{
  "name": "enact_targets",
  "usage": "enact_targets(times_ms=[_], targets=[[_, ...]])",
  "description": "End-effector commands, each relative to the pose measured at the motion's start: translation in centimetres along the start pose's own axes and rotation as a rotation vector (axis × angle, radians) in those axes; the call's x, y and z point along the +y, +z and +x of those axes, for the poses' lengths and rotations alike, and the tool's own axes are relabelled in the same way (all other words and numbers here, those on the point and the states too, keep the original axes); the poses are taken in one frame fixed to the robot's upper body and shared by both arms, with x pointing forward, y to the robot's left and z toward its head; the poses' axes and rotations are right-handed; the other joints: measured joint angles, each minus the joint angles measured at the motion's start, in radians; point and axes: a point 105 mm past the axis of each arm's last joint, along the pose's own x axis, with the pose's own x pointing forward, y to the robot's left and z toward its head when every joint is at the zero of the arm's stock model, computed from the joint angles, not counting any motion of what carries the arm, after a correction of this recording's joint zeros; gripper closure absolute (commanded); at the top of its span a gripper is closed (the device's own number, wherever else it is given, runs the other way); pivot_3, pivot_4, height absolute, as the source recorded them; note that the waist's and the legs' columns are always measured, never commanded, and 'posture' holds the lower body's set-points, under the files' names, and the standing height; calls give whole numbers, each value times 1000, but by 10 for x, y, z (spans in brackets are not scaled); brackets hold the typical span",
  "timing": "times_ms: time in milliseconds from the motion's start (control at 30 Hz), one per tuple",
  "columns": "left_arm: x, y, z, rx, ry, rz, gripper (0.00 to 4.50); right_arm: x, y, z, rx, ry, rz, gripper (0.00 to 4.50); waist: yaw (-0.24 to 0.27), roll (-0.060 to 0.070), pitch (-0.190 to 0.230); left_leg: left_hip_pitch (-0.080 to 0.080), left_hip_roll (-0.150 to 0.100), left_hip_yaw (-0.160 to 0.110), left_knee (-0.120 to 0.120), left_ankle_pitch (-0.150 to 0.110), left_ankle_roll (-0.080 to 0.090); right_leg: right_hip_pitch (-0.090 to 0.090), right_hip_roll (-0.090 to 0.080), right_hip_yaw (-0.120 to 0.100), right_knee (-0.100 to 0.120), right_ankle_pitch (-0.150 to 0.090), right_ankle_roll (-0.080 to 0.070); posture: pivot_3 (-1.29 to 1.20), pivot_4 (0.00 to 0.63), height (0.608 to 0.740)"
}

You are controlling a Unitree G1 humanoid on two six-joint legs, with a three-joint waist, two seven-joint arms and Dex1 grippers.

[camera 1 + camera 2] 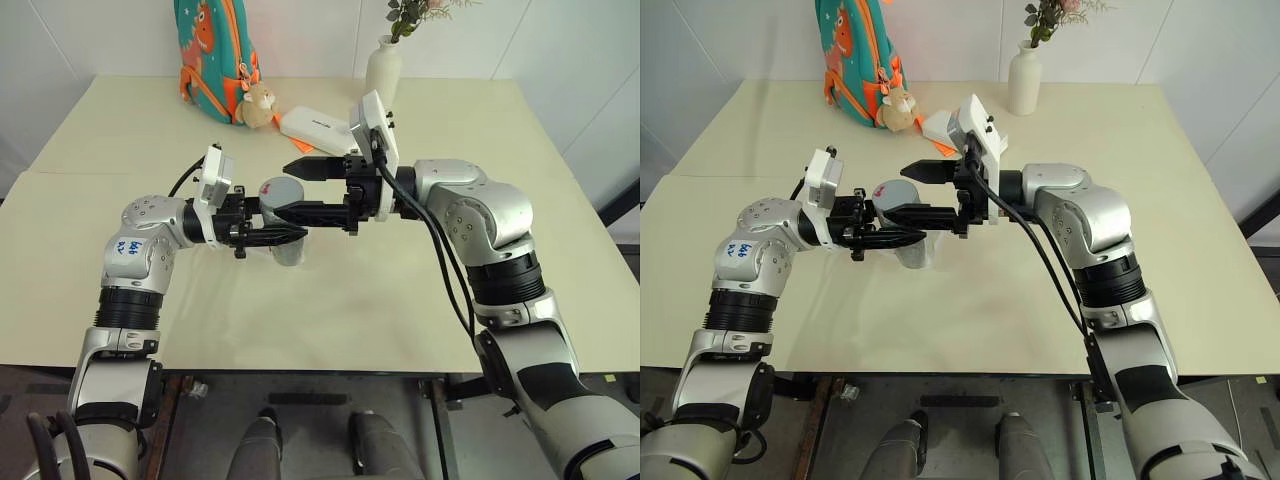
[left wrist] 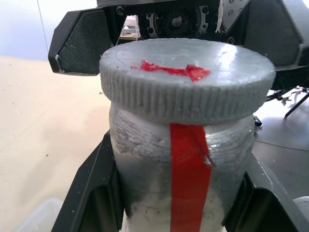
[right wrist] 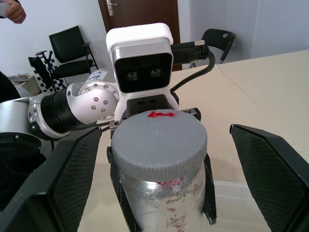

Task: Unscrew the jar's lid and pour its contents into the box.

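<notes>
Above table [image 1: 420,290]: one jar [image 2: 186,183], one lid [image 2: 186,82]; left gripper [image 1: 290,236] clamps jar, right gripper [image 1: 295,190] spread wide around lid

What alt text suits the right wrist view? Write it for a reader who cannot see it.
The grey lid sits on the jar, which the left gripper clamps. The right gripper's open fingers flank the lid without touching it.

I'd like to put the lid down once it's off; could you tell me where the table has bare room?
Bare table lies near the front edge, between both arms, and along the far left. The back is crowded: backpack, plush toy, white case, vase.
</notes>
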Motion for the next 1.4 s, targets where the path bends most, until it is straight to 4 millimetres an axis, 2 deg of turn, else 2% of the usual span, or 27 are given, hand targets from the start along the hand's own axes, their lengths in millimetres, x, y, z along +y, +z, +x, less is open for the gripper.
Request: enact_targets(times_ms=[33, 433, 533, 667, 800, 900, 1000, 1133, 1300, 1400], targets=[[-2, 14, -2, -16, -9, 60, 2493, 10, 16, 8, -25, 46, -57, 14, 0, 0, 0, 0, 0, 0, 0, 0, 0, 0, 0, 0, 0, 0, 0, 0, 150, 740], [-2, 14, -1, -18, -6, 61, 2493, 9, 16, 13, -30, 39, -57, 14, 0, 0, 0, 0, 0, 0, 0, 0, 0, 0, 0, 0, 0, 0, 0, 0, 150, 740], [-2, 15, 0, -18, -5, 62, 2493, 8, 16, 14, -36, 34, -58, 625, 0, 0, 0, 0, 0, 0, 0, 0, 0, 0, 0, 0, 0, 0, 0, 0, 150, 740], [-2, 15, -1, -18, -5, 62, 2493, 9, 18, 15, -47, 36, -59, 1921, 0, 0, 0, 0, 0, 0, 0, 0, 0, 0, 0, 0, 0, 0, 0, 0, 150, 740], [-2, 14, -2, -16, -3, 62, 2493, 11, 24, 14, -89, 35, -24, 1958, 0, 0, 0, 0, 0, 0, 0, 0, 0, 0, 0, 0, 0, 0, 0, 0, 150, 740], [-3, 13, -3, -7, -1, 69, 2493, 15, 39, 9, -196, 52, 73, 1958, 1, 0, 0, 0, 0, 0, 0, 0, 0, 0, 0, 0, 0, 0, 0, 0, 150, 740], [-3, 13, -6, 1, 11, 77, 2493, 23, 52, -3, -274, 67, 121, 1958, 2, 0, 0, 0, 0, 0, 0, 0, 0, 0, 0, 0, 0, 0, 0, 0, 150, 740], [-1, 15, -13, -1, 49, 84, 2493, 23, 48, -23, -273, -31, 41, 1958, 3, 0, 0, 0, 0, 0, 0, 0, 0, 0, 0, 0, -1, 0, 0, 0, 150, 740], [4, 20, -28, -21, 139, 79, 2493, -8, -6, -82, -121, -439, -120, 1958, 6, 0, 0, 0, 0, 0, 0, 0, 0, 1, 0, 0, -2, 0, 0, 0, 150, 740], [9, 23, -38, -36, 201, 83, 2493, -13, -36, -109, -104, -612, -161, 1958, 6, 0, 0, 0, 0, 0, 0, 0, 0, 1, 0, 0, -2, 0, 0, 0, 150, 740]])
